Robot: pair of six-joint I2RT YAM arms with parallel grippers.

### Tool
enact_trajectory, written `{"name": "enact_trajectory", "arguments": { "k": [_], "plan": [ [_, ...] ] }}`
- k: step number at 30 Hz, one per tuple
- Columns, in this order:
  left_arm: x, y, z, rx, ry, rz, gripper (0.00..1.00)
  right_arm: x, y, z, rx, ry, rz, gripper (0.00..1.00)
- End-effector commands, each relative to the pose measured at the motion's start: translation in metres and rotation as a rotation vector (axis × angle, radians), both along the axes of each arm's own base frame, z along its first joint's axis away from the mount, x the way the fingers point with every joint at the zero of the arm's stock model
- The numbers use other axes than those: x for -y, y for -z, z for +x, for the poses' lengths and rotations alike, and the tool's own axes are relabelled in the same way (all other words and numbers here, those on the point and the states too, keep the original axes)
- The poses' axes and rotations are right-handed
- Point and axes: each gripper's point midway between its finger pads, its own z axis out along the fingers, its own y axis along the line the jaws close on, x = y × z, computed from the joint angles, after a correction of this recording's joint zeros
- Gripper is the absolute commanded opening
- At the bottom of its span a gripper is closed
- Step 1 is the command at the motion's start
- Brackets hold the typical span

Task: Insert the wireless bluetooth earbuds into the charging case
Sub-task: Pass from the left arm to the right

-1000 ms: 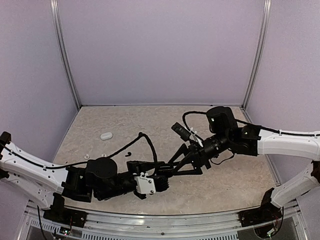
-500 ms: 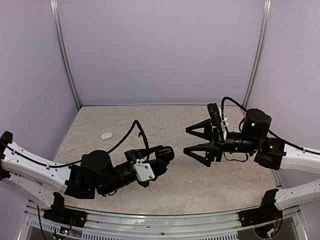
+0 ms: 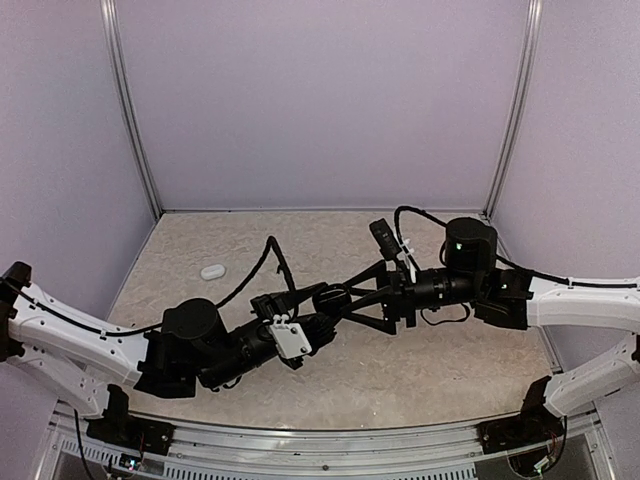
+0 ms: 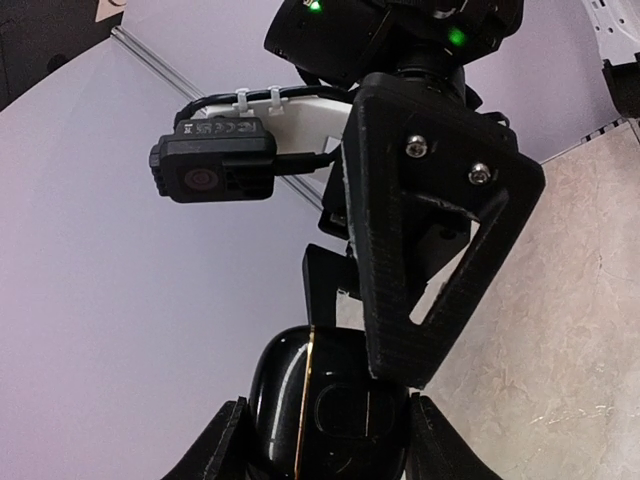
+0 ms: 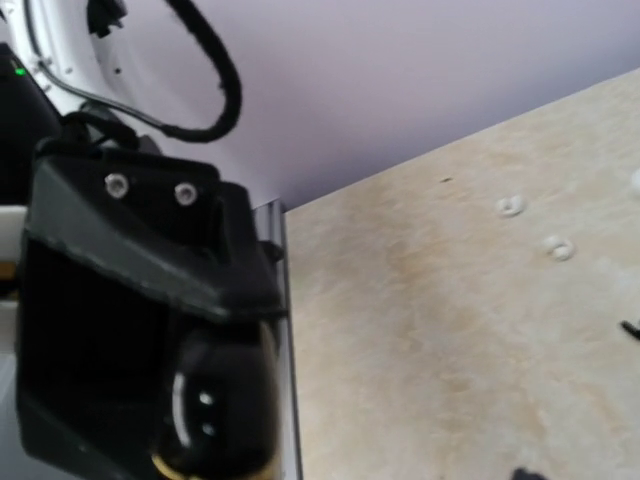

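The charging case [image 4: 345, 415] is glossy black with a thin gold seam, and its lid looks closed. My left gripper [image 4: 330, 450] is shut on it, one finger on each side, and holds it above the table [image 3: 330, 299]. My right gripper [image 3: 347, 304] meets it from the right with jaws spread. One of its fingers [image 4: 430, 250] lies across the case's face and the other sits behind the case. In the right wrist view the case [image 5: 215, 410] shows below the left gripper's finger [image 5: 140, 240]. Two white earbuds [image 5: 511, 206] [image 5: 558, 248] lie on the table, and a black earbud [image 5: 630, 328] sits at the frame's edge.
A small white case [image 3: 212, 271] rests on the table at the far left. Purple walls with metal corner posts [image 3: 131, 110] enclose the beige table [image 3: 440, 360]. The left arm's cable [image 3: 270, 262] loops above its wrist.
My right gripper pulled away to the right and opened wide, then came back left onto the case. The left gripper has lifted and tilted the case slightly toward it.
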Motion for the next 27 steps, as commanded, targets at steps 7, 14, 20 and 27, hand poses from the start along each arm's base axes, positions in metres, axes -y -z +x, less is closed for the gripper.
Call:
{"name": "enact_trajectory", "arguments": {
  "k": [7, 14, 20, 27],
  "plan": [
    [0.0, -0.014, 0.001, 0.038, 0.001, -0.052, 0.34, -0.006, -0.029, -0.016, -0.029, -0.125, 0.128, 0.56],
    [0.002, -0.015, 0.002, 0.042, 0.001, -0.058, 0.33, -0.008, -0.026, -0.018, -0.06, -0.149, 0.137, 0.39],
    [0.001, -0.018, 0.003, 0.046, -0.006, -0.071, 0.32, -0.009, -0.02, -0.019, -0.089, -0.16, 0.134, 0.35],
    [-0.002, -0.022, 0.008, 0.046, -0.028, -0.089, 0.32, -0.01, -0.017, -0.02, -0.11, -0.168, 0.143, 0.32]
  ]
}}
